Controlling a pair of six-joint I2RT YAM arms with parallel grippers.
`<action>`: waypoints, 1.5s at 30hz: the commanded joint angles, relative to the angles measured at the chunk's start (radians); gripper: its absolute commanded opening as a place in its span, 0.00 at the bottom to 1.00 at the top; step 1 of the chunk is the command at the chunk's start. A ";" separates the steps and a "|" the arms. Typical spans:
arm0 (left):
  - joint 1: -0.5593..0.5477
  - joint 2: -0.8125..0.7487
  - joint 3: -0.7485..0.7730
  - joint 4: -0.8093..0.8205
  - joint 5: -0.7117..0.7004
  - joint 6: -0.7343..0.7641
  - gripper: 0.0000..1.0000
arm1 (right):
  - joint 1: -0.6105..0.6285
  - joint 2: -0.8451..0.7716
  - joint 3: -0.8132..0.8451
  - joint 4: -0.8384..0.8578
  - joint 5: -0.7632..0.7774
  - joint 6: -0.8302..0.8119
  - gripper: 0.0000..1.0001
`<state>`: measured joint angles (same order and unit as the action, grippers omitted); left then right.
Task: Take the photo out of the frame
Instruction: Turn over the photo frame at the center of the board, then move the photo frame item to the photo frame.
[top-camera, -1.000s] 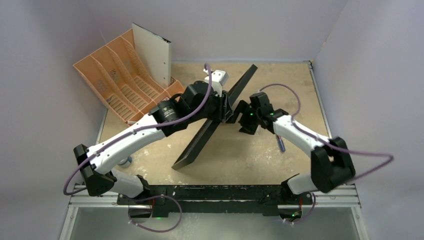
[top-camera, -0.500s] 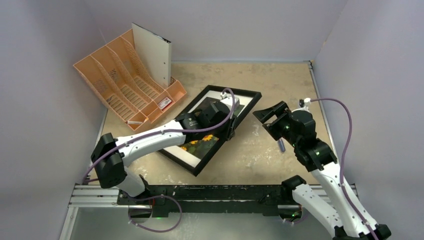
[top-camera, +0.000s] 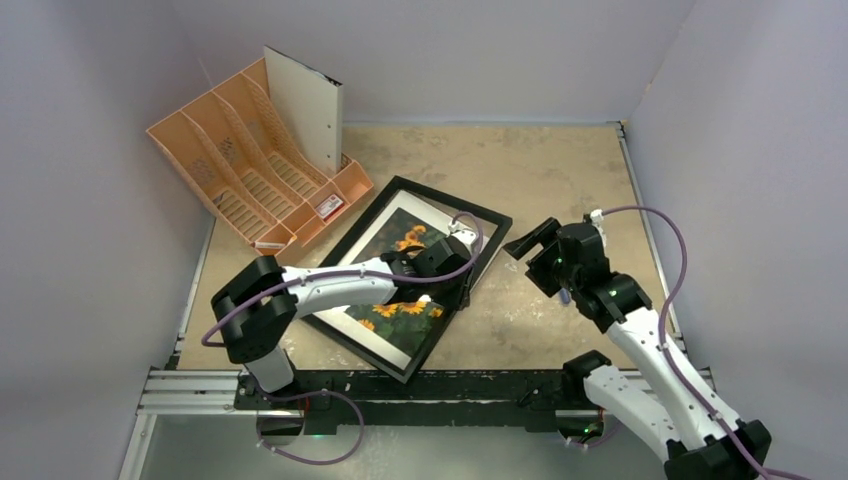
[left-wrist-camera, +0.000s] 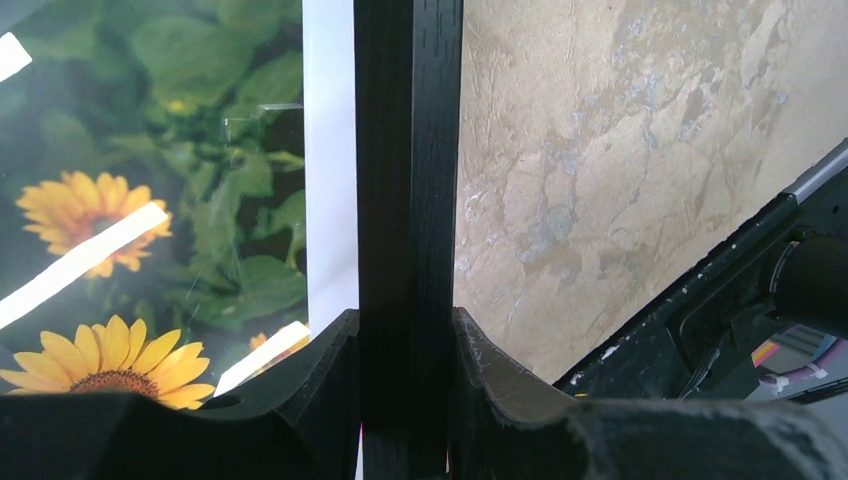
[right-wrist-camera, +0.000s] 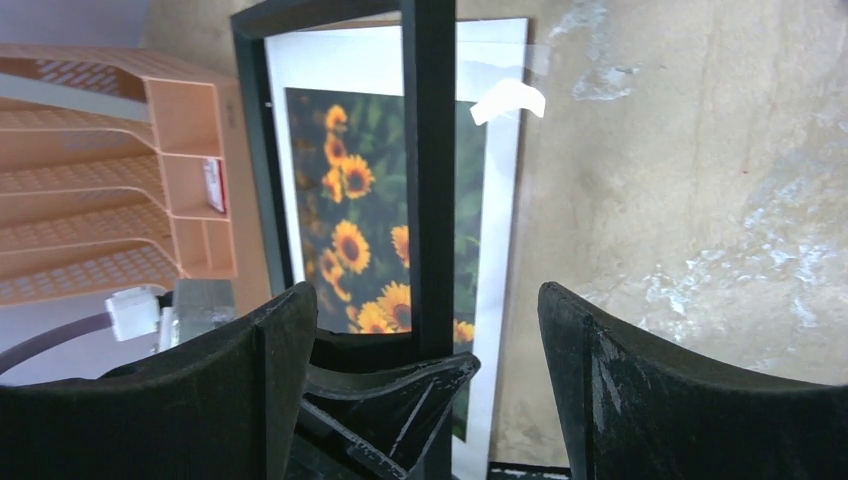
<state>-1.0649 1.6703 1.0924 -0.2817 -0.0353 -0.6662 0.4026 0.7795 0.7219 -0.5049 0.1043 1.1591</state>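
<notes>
The black frame (top-camera: 345, 242) is held face up and slightly tilted over the middle of the table, slanting from far right to near left. The sunflower photo (top-camera: 402, 240) shows inside it, with a white border. My left gripper (top-camera: 457, 272) is shut on the frame's right rail (left-wrist-camera: 408, 180), one jaw on each side of it, and the photo (left-wrist-camera: 150, 190) is just left of that rail. My right gripper (top-camera: 524, 246) hovers open just right of the frame, holding nothing. From its wrist I see the rail (right-wrist-camera: 430, 150) standing above the photo (right-wrist-camera: 345, 210), with white border on both sides.
An orange file organiser (top-camera: 235, 165) stands at the far left with a white board (top-camera: 306, 110) upright in it. The grey walls close in on both sides. A black rail (top-camera: 440, 385) at the near edge carries the arm bases.
The frame went from steeply tilted to nearly flat, lowered by my left arm, which still grips its rail. My right gripper pulled away to the right.
</notes>
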 joint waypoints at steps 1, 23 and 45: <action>-0.007 0.007 0.007 0.124 0.050 -0.047 0.00 | -0.007 0.041 -0.043 0.006 0.021 -0.021 0.83; -0.007 0.088 -0.003 0.221 0.183 -0.037 0.20 | -0.131 0.589 -0.252 0.790 -0.512 -0.017 0.72; 0.321 -0.311 -0.168 -0.060 -0.077 0.171 0.97 | -0.315 0.834 0.020 0.453 -0.507 -0.393 0.16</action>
<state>-0.9012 1.4551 1.0214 -0.2718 0.0174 -0.5728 0.1043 1.5616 0.6537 0.0669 -0.3695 0.8799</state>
